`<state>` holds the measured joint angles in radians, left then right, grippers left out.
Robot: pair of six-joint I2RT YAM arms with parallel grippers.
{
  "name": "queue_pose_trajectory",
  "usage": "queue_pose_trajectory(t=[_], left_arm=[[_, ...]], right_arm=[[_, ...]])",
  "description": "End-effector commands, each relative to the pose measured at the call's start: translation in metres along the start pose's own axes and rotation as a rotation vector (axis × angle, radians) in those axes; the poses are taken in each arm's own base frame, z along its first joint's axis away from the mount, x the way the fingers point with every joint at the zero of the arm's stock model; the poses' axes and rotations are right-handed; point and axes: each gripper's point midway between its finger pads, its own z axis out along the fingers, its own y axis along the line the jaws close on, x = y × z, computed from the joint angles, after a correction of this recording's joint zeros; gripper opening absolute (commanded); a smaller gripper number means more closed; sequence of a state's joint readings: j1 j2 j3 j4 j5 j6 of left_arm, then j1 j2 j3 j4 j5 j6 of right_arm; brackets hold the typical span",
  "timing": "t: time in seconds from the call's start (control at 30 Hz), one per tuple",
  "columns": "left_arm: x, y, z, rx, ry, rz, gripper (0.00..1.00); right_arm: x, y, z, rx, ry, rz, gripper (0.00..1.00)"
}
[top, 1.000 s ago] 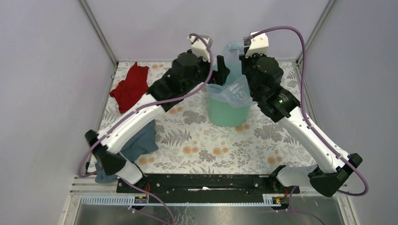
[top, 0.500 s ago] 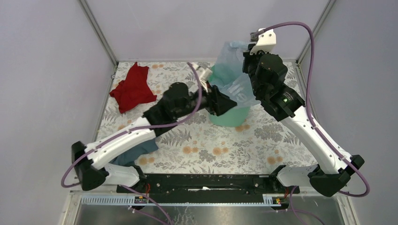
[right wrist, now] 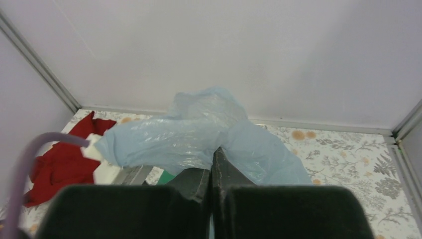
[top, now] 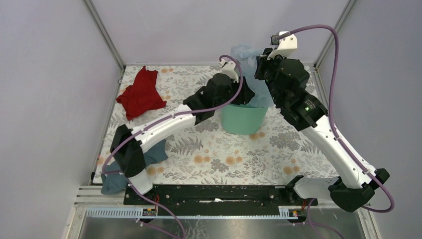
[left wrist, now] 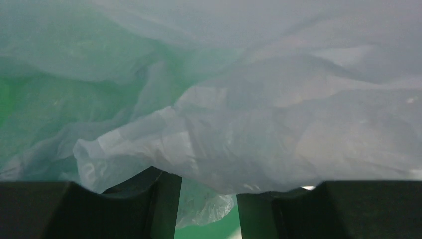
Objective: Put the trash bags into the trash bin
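Observation:
The mint-green trash bin (top: 244, 122) stands at the back middle of the table. The pale-blue trash bag (top: 249, 57) rises out of it, and my right gripper (top: 260, 67) is shut on the film above the bin's far right rim. In the right wrist view the bag (right wrist: 199, 124) spreads from the shut right gripper (right wrist: 215, 154). My left gripper (top: 242, 99) reaches into the bin's mouth from the left. In the left wrist view its jaws stand partly apart, so the left gripper (left wrist: 209, 185) is open. The bag (left wrist: 259, 124) lies over its tips, with the green bin wall (left wrist: 10, 99) behind.
A red cloth (top: 142, 94) lies at the back left, also in the right wrist view (right wrist: 59, 159). A grey-blue cloth (top: 158, 149) lies under the left arm near the front left. Walls and metal posts close in the back and both sides.
My left arm swung over the bin's rim and dipped its gripper inside, jaws narrowing. The right gripper rose slightly with the bag.

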<state>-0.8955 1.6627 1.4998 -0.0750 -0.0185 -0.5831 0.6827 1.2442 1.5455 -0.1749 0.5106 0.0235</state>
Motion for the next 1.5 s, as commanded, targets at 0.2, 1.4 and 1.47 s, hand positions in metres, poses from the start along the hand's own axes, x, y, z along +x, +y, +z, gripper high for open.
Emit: queue_pose_trajectory(t=[0.2,1.4,1.47], left_arm=[[-0.023,-0.013,-0.027,0.052,-0.028,0.036,0.59],[-0.044,0.054,-0.003,0.025,-0.025,-0.124,0.57],[-0.049,0.063,-0.015,-0.017,-0.022,-0.082,0.57]], right_arm=[[0.007,-0.001,0.016,-0.048,0.043,0.051,0.0],[0.024,0.007,-0.01,-0.212,0.026,0.094,0.0],[0.029,0.012,0.001,-0.207,0.061,0.113,0.0]])
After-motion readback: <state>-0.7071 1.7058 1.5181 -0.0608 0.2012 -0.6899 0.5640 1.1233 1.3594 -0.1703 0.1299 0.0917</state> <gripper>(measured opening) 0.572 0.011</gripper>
